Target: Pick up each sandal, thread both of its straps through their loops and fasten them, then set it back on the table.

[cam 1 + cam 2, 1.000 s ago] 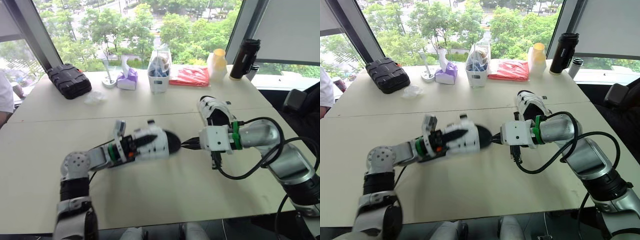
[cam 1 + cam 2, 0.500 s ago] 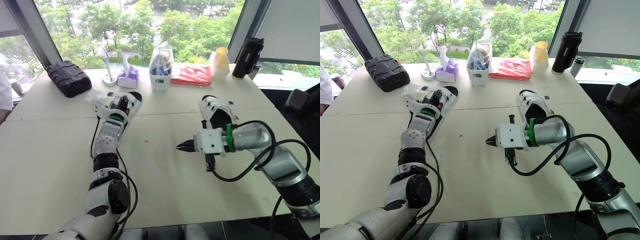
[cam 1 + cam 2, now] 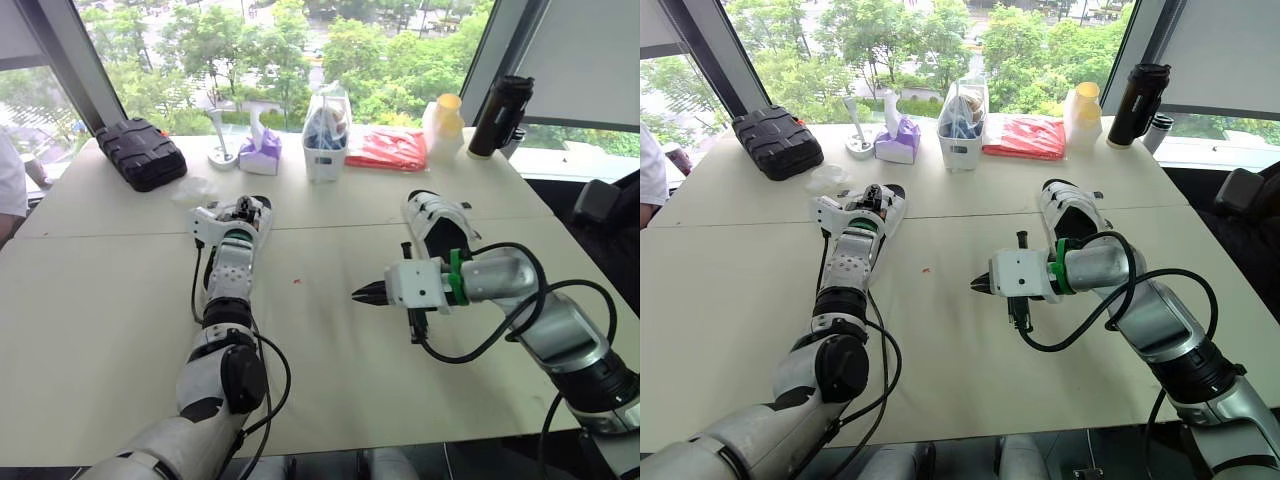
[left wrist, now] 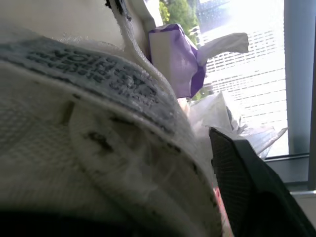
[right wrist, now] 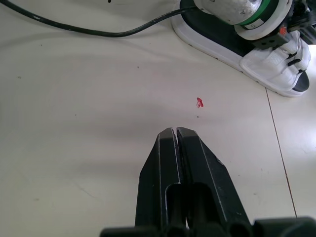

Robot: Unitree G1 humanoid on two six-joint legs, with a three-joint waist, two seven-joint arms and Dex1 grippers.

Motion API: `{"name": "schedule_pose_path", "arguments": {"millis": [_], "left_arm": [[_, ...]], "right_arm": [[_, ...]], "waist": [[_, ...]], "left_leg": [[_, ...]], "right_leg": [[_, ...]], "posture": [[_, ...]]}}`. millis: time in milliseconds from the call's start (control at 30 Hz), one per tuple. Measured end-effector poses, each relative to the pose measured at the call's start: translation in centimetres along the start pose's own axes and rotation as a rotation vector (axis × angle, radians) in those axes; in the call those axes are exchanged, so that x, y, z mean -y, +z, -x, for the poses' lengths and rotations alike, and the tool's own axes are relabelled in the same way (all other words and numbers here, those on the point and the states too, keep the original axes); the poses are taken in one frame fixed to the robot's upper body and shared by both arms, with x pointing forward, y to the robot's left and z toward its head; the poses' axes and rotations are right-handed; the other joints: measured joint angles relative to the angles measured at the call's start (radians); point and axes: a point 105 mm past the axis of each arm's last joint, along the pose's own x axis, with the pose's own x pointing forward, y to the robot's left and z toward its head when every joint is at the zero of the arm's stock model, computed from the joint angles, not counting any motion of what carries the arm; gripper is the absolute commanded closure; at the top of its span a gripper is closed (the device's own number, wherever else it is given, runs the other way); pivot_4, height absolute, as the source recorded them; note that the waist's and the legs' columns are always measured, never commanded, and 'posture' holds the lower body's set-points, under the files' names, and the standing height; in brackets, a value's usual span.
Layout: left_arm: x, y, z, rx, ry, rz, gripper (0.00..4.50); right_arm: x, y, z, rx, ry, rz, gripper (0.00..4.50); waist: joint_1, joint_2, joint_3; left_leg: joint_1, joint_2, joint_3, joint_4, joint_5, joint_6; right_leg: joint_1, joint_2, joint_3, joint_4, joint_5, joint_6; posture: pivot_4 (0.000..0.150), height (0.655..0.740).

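One sandal [image 5: 276, 66], white-strapped with a dark footbed, lies flat on the table [image 3: 100, 330] on the robot's left side, across the seam between the two tabletops. The left gripper [image 3: 238, 213] sits right on it, that arm stretched out along the table; its wrist view is pressed up against a white strap, and I cannot tell whether the claw is clamped on it or only resting there. The second sandal [image 3: 435, 222] lies on the right side, toe pointing away from the robot, just behind the right forearm and not touched by it. The right gripper [image 5: 175, 132] hovers low over bare table between the two sandals, pointing toward the left one, its claw pinched fully closed on nothing. A tiny red speck [image 5: 199, 102] sits on the table between its tip and the left sandal, and a black cable [image 5: 98, 32] trails across the surface nearby. Along the far edge by the window stand a black case [image 3: 140, 155], a purple tissue box [image 3: 258, 155], a white caddy [image 3: 325, 140], a red packet [image 3: 392, 150], a yellow-topped bottle [image 3: 440, 120] and a black flask [image 3: 497, 115].
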Motion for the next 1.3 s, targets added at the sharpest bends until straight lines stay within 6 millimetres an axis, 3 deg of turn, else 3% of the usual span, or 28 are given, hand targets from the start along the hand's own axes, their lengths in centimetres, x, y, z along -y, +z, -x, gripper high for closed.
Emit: {"name": "schedule_pose_path", "arguments": {"millis": [33,67,367,467,633,700,867,1000,1167,1233,1300], "left_arm": [[0.3,0.1,0.1,-0.001,-0.008,-0.005,0.18],[0.5,0.2,0.3,-0.007,-0.012,-0.015,0.08],[-0.3,2.0,4.2,-0.117,-0.026,-0.199,0.08],[-0.3,4.1,5.7,-0.125,-0.018,-0.270,0.08],[-1.2,7.3,10.2,-0.241,-0.068,-0.510,0.08],[-1.3,7.1,13.1,-0.368,-0.147,-0.621,0.08],[0.2,6.1,17.0,-0.562,-0.316,-0.775,0.08],[1.8,6.6,19.2,-0.644,-0.427,-0.858,0.08],[2.5,8.1,22.2,-0.790,-0.489,-1.098,0.08],[2.6,8.2,22.9,-0.831,-0.516,-1.130,0.08],[2.9,8.3,23.1,-0.832,-0.539,-1.128,0.08]], "right_arm": [[0.0,0.0,0.0,-0.001,0.000,0.000,4.50],[0.0,0.0,0.0,0.000,0.000,0.001,4.50],[0.1,-0.3,-0.2,-0.005,-0.003,0.006,4.50],[0.1,-0.1,-0.4,0.008,0.000,0.012,4.50],[0.1,-0.3,-0.6,0.012,0.016,0.014,4.50],[0.0,-0.6,-0.6,0.010,0.022,0.013,4.50],[0.3,-1.1,-0.5,0.007,0.013,-0.005,4.50],[1.9,-1.5,1.1,0.018,-0.057,-0.085,4.50],[5.4,-1.6,5.6,0.046,-0.207,-0.240,4.50],[5.8,-1.9,7.0,0.038,-0.233,-0.286,4.50],[5.6,-2.0,7.1,0.037,-0.216,-0.309,4.50]], "waist": [[-0.001,0.000,0.000],[-0.001,0.000,0.000],[0.000,0.001,-0.001],[-0.002,0.001,-0.001],[-0.015,0.001,-0.001],[-0.021,0.002,0.000],[-0.015,0.002,0.000],[-0.022,0.004,0.000],[-0.026,0.006,0.002],[-0.023,0.009,0.001],[-0.024,0.009,0.001]], "left_leg": [[0.000,0.000,0.000,0.000,0.000,0.000],[0.001,0.000,0.001,0.000,0.000,0.000],[0.001,0.001,0.001,0.001,0.000,0.000],[0.001,0.001,0.000,0.001,0.000,0.000],[0.002,0.001,0.000,0.000,0.000,0.000],[0.002,0.001,0.000,0.000,0.000,0.000],[0.002,0.001,0.001,0.001,0.000,0.001],[0.002,0.002,0.001,0.001,-0.003,0.005],[0.003,0.002,0.002,0.000,-0.004,0.008],[0.002,0.002,0.003,0.000,-0.005,0.009],[0.002,0.002,0.003,0.000,-0.005,0.009]], "right_leg": [[0.000,0.000,0.000,0.000,0.000,0.000],[0.000,0.000,0.000,0.000,0.000,0.000],[0.000,0.000,0.002,0.001,0.001,-0.001],[0.000,0.000,0.002,0.001,0.001,-0.001],[-0.002,0.001,0.004,0.003,0.001,-0.002],[-0.002,0.000,0.005,0.004,0.001,-0.002],[0.000,0.001,0.004,0.003,0.001,-0.002],[0.000,0.001,0.003,0.003,0.001,-0.003],[-0.001,0.001,0.004,0.003,-0.001,-0.006],[0.000,0.001,0.004,0.002,-0.001,-0.006],[0.000,0.001,0.003,0.002,-0.001,-0.006]], "posture": [[0.150,0.7400],[0.150,0.7400],[0.150,0.7400],[0.150,0.7400],[0.150,0.7400],[0.150,0.7400],[0.150,0.7400],[0.150,0.7400],[0.150,0.7400],[0.150,0.7400],[0.150,0.7400]]}}
